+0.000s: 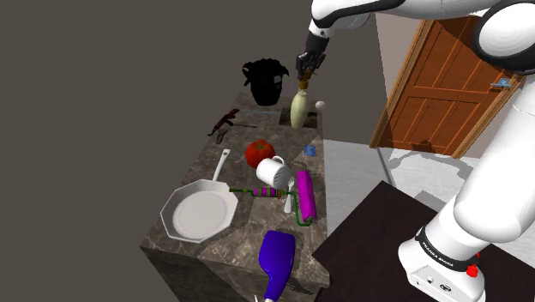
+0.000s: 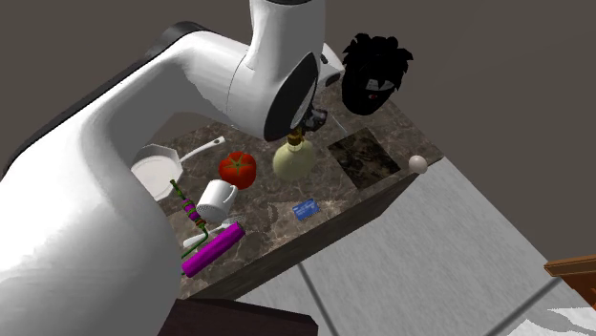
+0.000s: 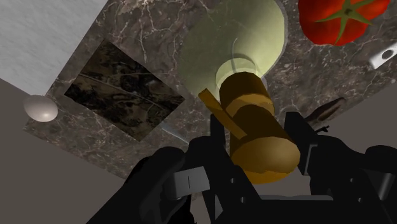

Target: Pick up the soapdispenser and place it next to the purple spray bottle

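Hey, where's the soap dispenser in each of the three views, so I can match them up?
Shoulder view: soap dispenser upper middle, up-right of the tomato.
Second exterior view: soap dispenser at centre, right of the tomato.
Wrist view: soap dispenser pump clasped in the pincer, tomato beside its body.
Shared landmark: the tomato.

White lettering runs round the dark ring at the arm's foot, lower right of the shoulder view; it seems to read "FRANKA EMIKA", barely legible.
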